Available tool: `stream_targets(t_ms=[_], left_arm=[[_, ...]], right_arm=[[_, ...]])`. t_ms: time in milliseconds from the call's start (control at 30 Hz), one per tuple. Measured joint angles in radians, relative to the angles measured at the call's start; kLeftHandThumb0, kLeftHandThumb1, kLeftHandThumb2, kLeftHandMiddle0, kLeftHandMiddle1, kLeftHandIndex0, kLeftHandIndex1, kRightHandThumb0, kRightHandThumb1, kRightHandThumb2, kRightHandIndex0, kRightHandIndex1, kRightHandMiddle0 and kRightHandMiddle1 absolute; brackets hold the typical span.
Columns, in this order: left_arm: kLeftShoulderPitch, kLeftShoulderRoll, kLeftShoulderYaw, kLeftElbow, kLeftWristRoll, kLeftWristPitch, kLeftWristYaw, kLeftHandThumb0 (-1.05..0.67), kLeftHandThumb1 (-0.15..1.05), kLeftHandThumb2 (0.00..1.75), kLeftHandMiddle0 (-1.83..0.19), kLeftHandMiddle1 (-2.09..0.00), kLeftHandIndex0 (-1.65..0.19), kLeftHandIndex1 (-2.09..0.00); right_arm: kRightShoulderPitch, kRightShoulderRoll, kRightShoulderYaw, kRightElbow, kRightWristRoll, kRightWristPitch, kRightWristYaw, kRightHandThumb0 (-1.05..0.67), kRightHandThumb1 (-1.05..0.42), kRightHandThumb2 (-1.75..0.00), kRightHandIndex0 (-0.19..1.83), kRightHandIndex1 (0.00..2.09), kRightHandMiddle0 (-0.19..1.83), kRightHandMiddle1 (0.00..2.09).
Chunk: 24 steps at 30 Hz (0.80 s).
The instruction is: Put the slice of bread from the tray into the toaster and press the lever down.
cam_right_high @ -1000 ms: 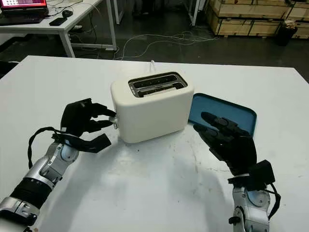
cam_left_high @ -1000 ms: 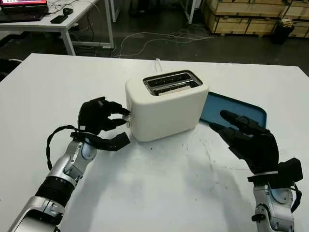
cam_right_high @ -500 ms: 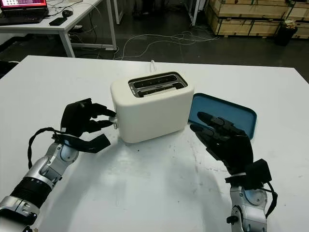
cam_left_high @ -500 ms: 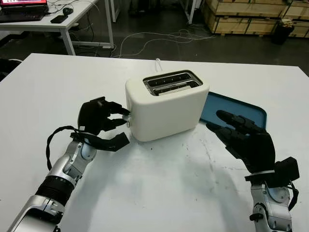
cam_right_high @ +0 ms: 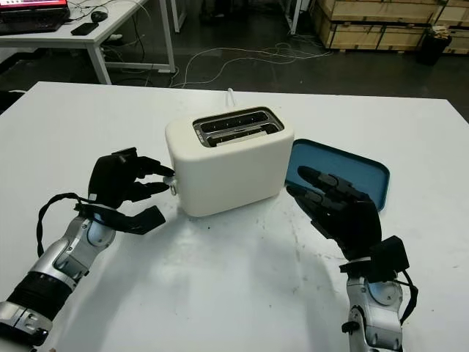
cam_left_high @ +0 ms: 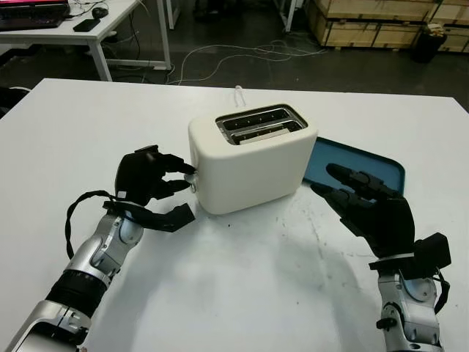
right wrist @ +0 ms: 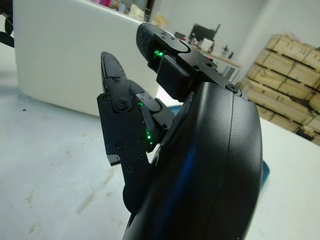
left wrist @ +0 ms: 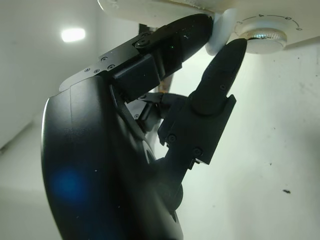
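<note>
Hands come first, at the bottom of the frame. Your right hand (cam_left_high: pixel 370 213) is at the lower right of the head view, above the table (cam_left_high: pixel 242 293). It holds nothing and is open, just in front of the tray (cam_left_high: pixel 381 169).

Your left hand (cam_left_high: pixel 150 180) is at the centre left. Its fingers (left wrist: pixel 220 75) are curled, and two fingertips are closed on the small white lever (cam_left_high: pixel 193 181) at the end of the toaster (cam_left_high: pixel 249 165). In the left wrist view the lever (left wrist: pixel 222 30) sits between these two tips, next to a round dial (left wrist: pixel 262 37).

Further back, in the middle of the frame, the toaster stands upright. A pale strip shows in its near slot (cam_left_high: pixel 267 133); I think this is the bread (cam_left_high: pixel 270 133), already sitting low inside, but I cannot be sure. The part of the tray that you can see, at the centre right behind the right hand, has no slice on it.

So, in my judgement, the first half of the task is done. What is left is the lever: you have it pinched, but I cannot tell whether it is fully down. Press it down until it stays, then let go.
</note>
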Motion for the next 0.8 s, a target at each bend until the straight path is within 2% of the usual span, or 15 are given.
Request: stream_targets(t_ms=[100,200,267,333,467,800], left_arm=[[0.027,0.03,0.0,-0.083,0.001,0.041,-0.062,-0.41,0.83,0.0,-0.67,-1.59,-1.22,-0.02],[0.054,0.059,0.001,-0.182,0.024,0.105,-0.141,-0.47,0.77,0.0,-0.71,-1.43,-1.19,-0.01],[0.068,0.076,0.005,-0.227,0.04,0.118,-0.175,-0.49,0.74,0.0,-0.74,-1.47,-1.2,-0.01],[0.076,0.092,0.015,-0.245,0.043,0.118,-0.191,-0.49,0.73,0.0,-0.73,-1.51,-1.21,-0.02],[0.078,0.122,0.036,-0.275,0.043,0.116,-0.231,-0.44,0.71,0.0,-0.78,-1.31,-1.22,-0.02],[0.076,0.129,0.104,-0.328,0.044,0.106,-0.279,-0.41,0.73,0.01,-0.76,-1.14,-1.15,0.0]], right_arm=[[-0.007,0.0,0.0,0.007,0.0,0.0,0.0,-0.27,-0.92,-0.07,0.97,0.0,0.91,0.0],[-0.013,0.0,0.0,0.007,-0.001,0.0,0.0,-0.27,-0.92,-0.07,0.97,0.0,0.91,0.0],[-0.019,0.0,0.001,0.008,-0.002,0.0,0.0,-0.27,-0.92,-0.07,0.98,0.0,0.91,0.0],[-0.025,0.0,0.001,0.01,-0.004,0.0,0.0,-0.27,-0.92,-0.06,0.98,0.0,0.92,0.0],[-0.026,0.0,0.002,0.013,-0.009,0.0,-0.001,-0.29,-0.92,-0.05,0.98,0.0,0.92,0.0],[-0.029,0.0,0.003,0.014,-0.01,0.003,0.0,-0.3,-0.92,-0.04,0.97,0.0,0.92,0.0]])
